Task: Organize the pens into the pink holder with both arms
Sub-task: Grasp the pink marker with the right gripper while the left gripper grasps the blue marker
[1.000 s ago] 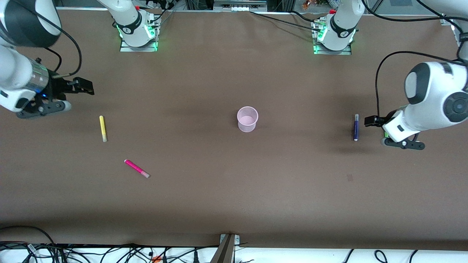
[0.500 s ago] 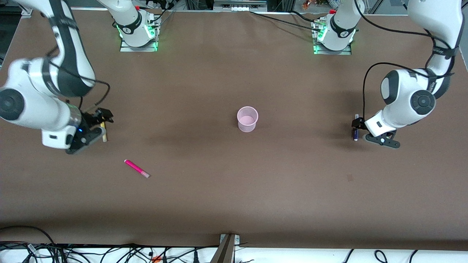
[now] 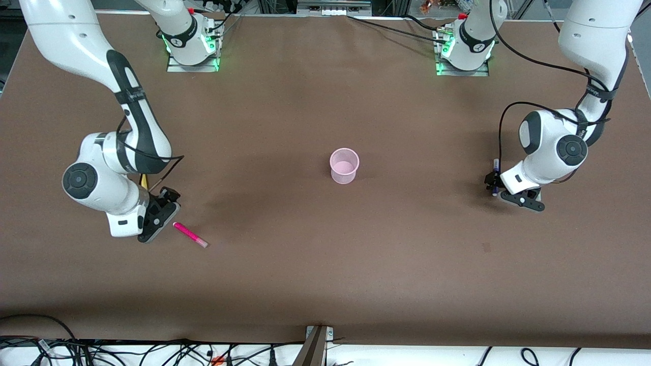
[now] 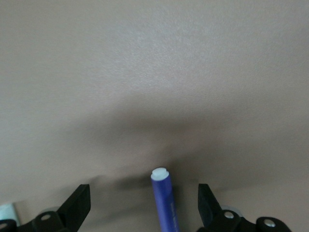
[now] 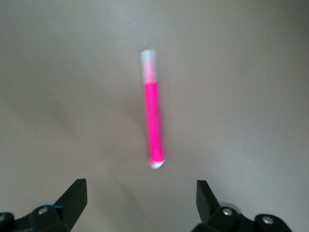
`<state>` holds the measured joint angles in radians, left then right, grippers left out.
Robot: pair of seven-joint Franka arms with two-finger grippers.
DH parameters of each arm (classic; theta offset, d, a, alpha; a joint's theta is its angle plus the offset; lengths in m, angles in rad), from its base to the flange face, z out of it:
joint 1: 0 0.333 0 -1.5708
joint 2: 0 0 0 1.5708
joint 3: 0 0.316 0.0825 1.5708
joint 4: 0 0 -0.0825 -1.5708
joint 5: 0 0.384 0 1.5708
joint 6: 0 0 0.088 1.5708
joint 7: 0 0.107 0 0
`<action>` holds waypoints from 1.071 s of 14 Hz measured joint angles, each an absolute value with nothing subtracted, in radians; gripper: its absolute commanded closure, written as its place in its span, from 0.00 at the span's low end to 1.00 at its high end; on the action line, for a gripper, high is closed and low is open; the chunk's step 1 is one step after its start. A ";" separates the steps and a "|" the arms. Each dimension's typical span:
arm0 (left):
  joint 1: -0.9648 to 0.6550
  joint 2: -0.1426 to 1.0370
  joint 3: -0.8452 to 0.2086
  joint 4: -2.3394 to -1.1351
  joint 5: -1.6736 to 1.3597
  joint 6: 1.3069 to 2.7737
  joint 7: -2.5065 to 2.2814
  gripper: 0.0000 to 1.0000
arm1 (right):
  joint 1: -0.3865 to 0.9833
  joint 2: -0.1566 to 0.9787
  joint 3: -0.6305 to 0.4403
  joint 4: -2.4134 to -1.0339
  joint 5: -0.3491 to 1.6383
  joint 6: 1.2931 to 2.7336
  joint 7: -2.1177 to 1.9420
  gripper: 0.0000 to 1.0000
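Observation:
The pink holder (image 3: 344,165) stands upright at the table's middle. My left gripper (image 3: 491,179) is low over the dark purple pen (image 3: 495,165) at the left arm's end. In the left wrist view the purple pen (image 4: 164,203) lies between the open fingers (image 4: 77,207) of my left gripper (image 4: 144,205), untouched. My right gripper (image 3: 169,195) is open and empty, just short of the magenta pen (image 3: 190,235). In the right wrist view the magenta pen (image 5: 152,123) lies ahead of my right gripper (image 5: 140,198). The yellow pen (image 3: 144,181) is mostly hidden by the right arm. The green pen is partly in view.
The brown table (image 3: 325,264) carries the two arm bases (image 3: 192,46) at its edge farthest from the front camera. Cables hang along the edge nearest that camera.
The right gripper has moved from the yellow pen toward the magenta pen. The left gripper has come down around the purple pen. The pens and holder have not moved.

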<state>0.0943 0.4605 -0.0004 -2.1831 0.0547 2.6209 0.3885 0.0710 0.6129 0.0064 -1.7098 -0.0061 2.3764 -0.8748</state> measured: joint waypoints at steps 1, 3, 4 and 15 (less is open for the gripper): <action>0.094 0.466 -0.001 -2.183 0.055 2.625 0.389 0.60 | 0.070 0.640 0.005 -1.710 -0.006 2.433 -0.893 0.06; 0.096 0.467 0.000 -2.183 0.055 2.626 0.389 0.84 | 0.070 0.690 0.003 -1.708 -0.006 2.494 -0.913 0.14; 0.097 0.467 0.000 -2.183 0.055 2.626 0.389 0.93 | 0.070 0.704 0.003 -1.707 -0.006 2.505 -0.916 0.22; 0.094 0.430 -0.079 -2.025 0.045 2.257 0.381 1.00 | 0.075 0.705 0.030 -1.677 0.042 2.353 -0.694 1.00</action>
<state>0.0937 0.4301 -0.0786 -2.0246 0.0454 2.2566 0.3815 0.0752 0.7050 0.0295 -1.6765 0.0419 2.3532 -0.6936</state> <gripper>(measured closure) 0.815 0.824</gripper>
